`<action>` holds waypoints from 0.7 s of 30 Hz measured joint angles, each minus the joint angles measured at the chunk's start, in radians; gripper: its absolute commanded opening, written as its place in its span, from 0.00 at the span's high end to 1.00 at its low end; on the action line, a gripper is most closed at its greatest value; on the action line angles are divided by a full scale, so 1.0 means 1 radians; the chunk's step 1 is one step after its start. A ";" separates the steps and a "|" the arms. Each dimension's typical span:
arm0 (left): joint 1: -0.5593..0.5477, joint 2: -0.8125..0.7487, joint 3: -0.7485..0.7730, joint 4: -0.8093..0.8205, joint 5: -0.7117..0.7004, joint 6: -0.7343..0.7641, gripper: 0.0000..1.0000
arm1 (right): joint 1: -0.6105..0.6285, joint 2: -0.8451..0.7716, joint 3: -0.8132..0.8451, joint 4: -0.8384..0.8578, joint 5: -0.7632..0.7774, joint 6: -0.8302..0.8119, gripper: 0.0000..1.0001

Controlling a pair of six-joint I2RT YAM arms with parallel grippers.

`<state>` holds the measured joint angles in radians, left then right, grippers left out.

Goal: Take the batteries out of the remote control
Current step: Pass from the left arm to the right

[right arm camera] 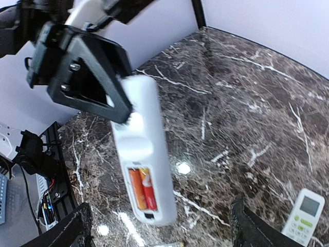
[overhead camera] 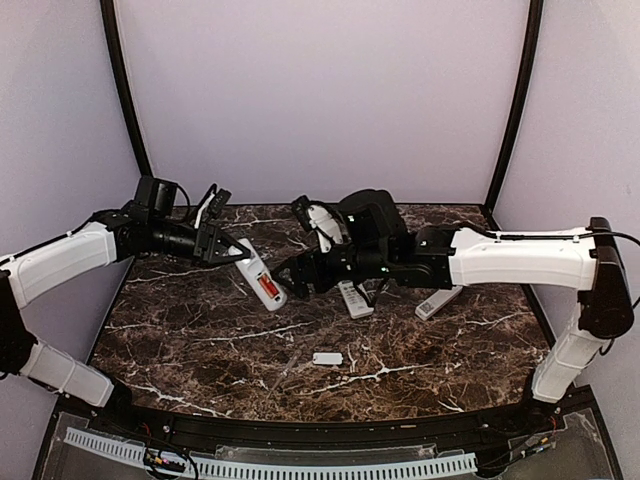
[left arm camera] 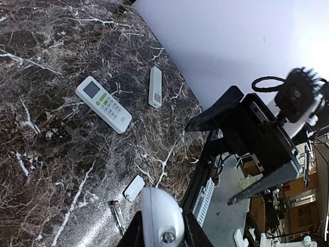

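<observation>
My left gripper (overhead camera: 228, 249) is shut on the top end of a white remote control (overhead camera: 260, 277), held tilted above the table. The remote's rounded end (left arm camera: 162, 221) shows between the black fingers in the left wrist view. Its back faces the right wrist camera. The compartment is uncovered and holds two red and orange batteries (right arm camera: 142, 189) side by side. My right gripper (overhead camera: 291, 277) is open wide at the remote's lower end. Its fingers (right arm camera: 67, 231) stand apart on either side of the remote (right arm camera: 146, 154) without touching it.
A white remote with green buttons (left arm camera: 103, 104) and a slim white remote (left arm camera: 155, 86) lie on the dark marble table (overhead camera: 200, 340). A small flat white cover (overhead camera: 327, 358) lies nearer the front. A thin small cylinder (left arm camera: 117, 212) lies beside that cover (left arm camera: 134, 188).
</observation>
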<state>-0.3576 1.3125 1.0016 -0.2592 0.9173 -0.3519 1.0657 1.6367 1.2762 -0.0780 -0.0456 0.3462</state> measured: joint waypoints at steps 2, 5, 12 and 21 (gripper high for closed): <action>-0.006 0.011 0.003 -0.029 0.013 -0.003 1.00 | 0.035 0.045 0.063 -0.006 0.002 -0.041 0.11; -0.013 0.024 0.003 -0.042 0.033 -0.024 1.00 | 0.074 0.109 0.135 -0.027 0.021 -0.083 0.11; -0.033 0.027 -0.032 0.023 0.102 -0.117 1.00 | 0.113 0.228 0.228 -0.106 0.074 -0.132 0.17; -0.039 0.044 -0.035 0.042 0.123 -0.143 1.00 | 0.130 0.281 0.305 -0.167 0.182 -0.169 0.39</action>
<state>-0.3969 1.3567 0.9665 -0.2176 1.0401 -0.4946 1.1957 1.9175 1.5810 -0.2447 0.1368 0.1768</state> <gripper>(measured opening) 0.223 0.696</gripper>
